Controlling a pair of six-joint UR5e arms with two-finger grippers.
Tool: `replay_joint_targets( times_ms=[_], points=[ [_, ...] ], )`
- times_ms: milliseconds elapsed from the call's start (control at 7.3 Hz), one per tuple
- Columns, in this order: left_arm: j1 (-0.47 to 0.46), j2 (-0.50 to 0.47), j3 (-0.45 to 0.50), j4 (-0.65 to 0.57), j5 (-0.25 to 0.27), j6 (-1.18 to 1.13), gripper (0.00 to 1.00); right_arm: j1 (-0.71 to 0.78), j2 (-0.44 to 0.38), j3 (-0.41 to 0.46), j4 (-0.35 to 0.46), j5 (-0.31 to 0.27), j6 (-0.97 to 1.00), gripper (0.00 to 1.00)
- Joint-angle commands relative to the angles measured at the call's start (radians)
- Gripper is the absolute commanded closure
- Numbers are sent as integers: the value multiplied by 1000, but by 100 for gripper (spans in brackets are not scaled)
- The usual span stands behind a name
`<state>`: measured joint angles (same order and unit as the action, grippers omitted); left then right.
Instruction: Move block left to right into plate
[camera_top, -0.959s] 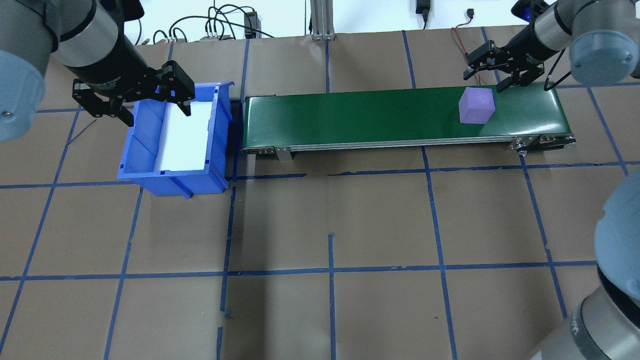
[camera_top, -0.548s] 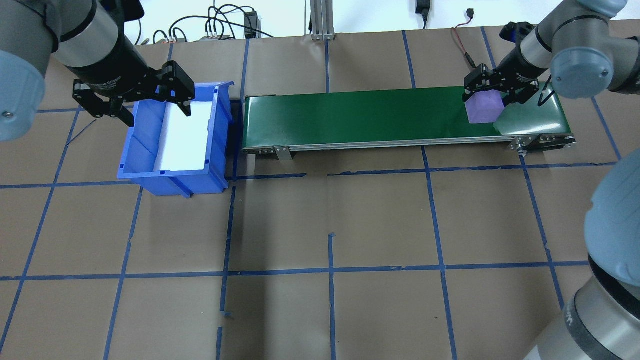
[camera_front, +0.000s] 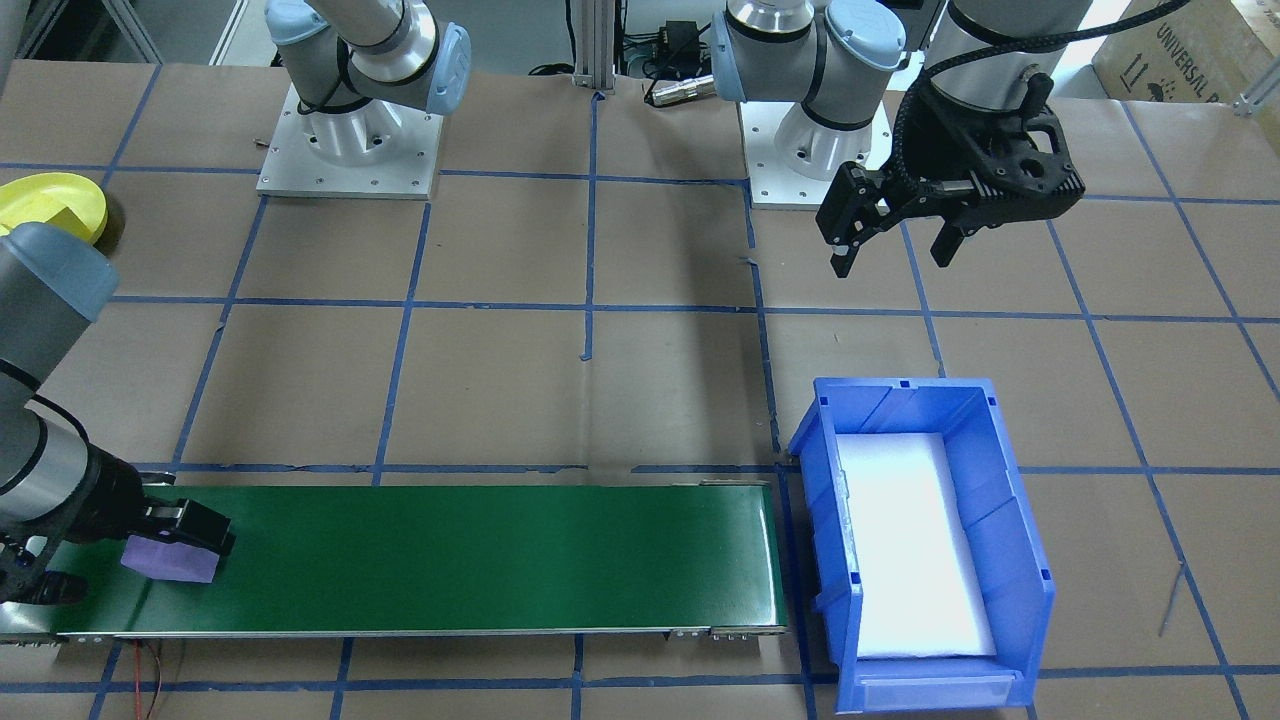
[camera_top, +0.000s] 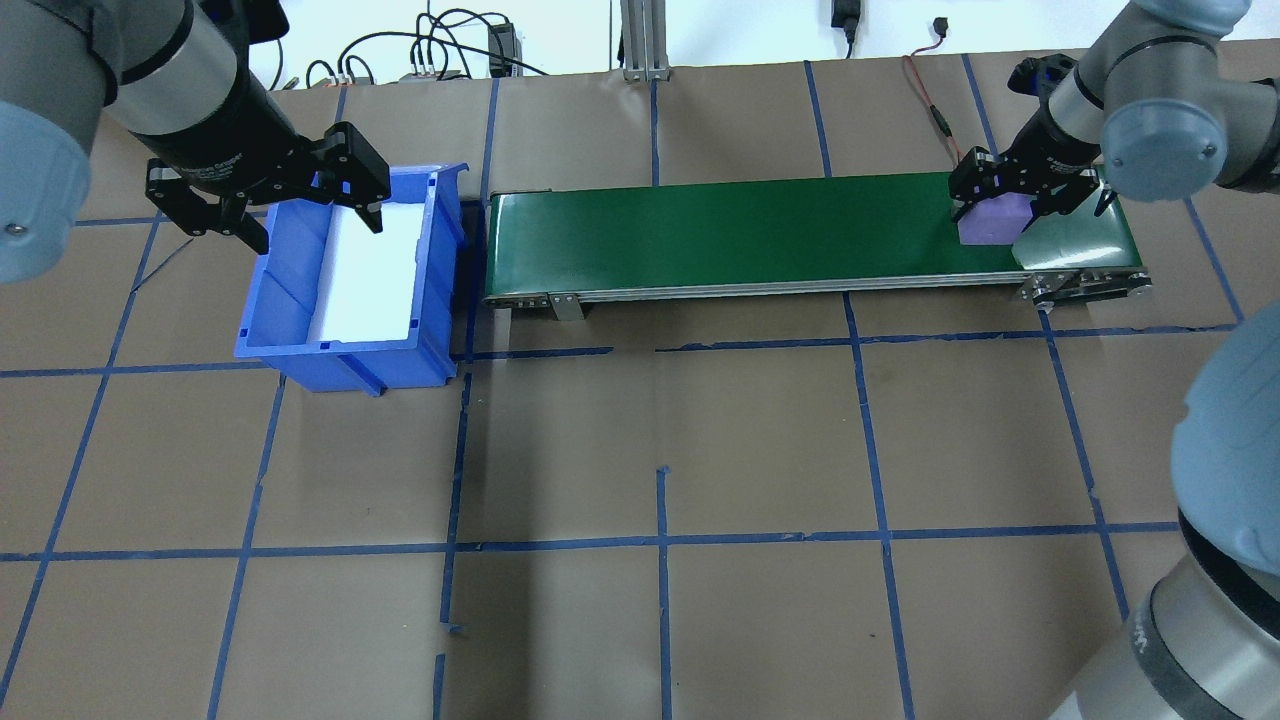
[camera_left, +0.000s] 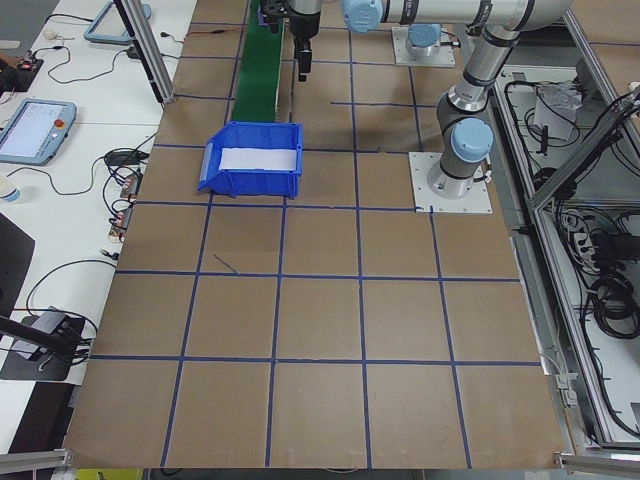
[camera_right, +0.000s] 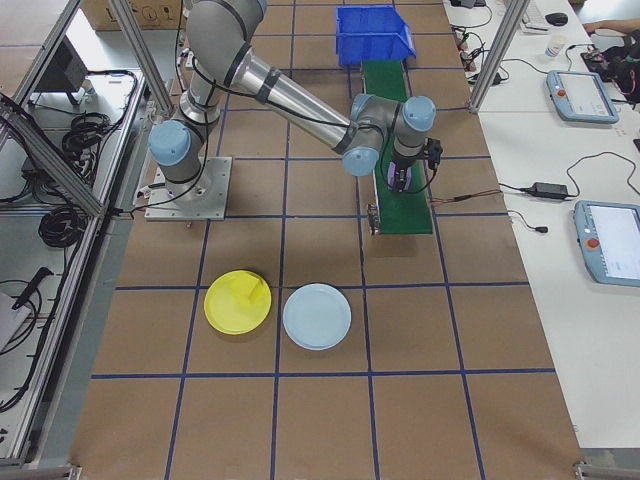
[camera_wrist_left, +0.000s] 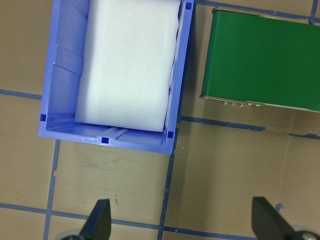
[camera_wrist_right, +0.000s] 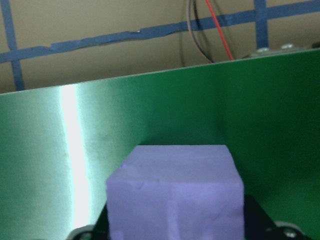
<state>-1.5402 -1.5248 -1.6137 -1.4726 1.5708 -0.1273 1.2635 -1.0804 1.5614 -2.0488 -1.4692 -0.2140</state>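
Two arms at the table, one block in play. Front-facing view: right gripper (camera_front: 150, 545) sits low on the conveyor belt (camera_front: 450, 555) at its end farthest from the blue bin (camera_front: 925, 540), fingers either side of the purple block (camera_front: 168, 562); left gripper (camera_front: 893, 235) hangs spread wide and empty above the table, back from the bin. Yellow plate (camera_front: 50, 200) peeks in at the picture's left edge, well apart from the belt. Overhead view: right gripper (camera_top: 1012, 195) straddles the block (camera_top: 990, 222) near the belt's end; I cannot tell whether the pads press it or merely flank it. Left gripper (camera_top: 270, 200) wide over the bin's (camera_top: 340, 270) rim. Right-side view: plate (camera_right: 237, 302) lies on the table just beside a pale blue plate (camera_right: 317, 316), both off the belt's end. Left wrist view: bin (camera_wrist_left: 65, 75) holds only white foam. Right wrist view: block (camera_wrist_right: 175, 192) fills the space between the fingers, resting on the belt. Judgement: grasp step in hand; next calls for a firm close, a straight lift, then a carry to the yellow plate, not the blue one.
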Motion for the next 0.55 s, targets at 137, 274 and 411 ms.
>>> replay_joint_targets(
  times_ms=[137, 274, 411],
  points=[
    [0, 0, 0, 0, 0, 0, 0, -77, -67, 11, 7, -141, -209, 81],
    [0, 0, 0, 0, 0, 0, 0, -169, -96, 47, 9, -181, -349, 81],
    [0, 0, 0, 0, 0, 0, 0, -288, -143, 99, 12, -203, -490, 80]
  ],
)
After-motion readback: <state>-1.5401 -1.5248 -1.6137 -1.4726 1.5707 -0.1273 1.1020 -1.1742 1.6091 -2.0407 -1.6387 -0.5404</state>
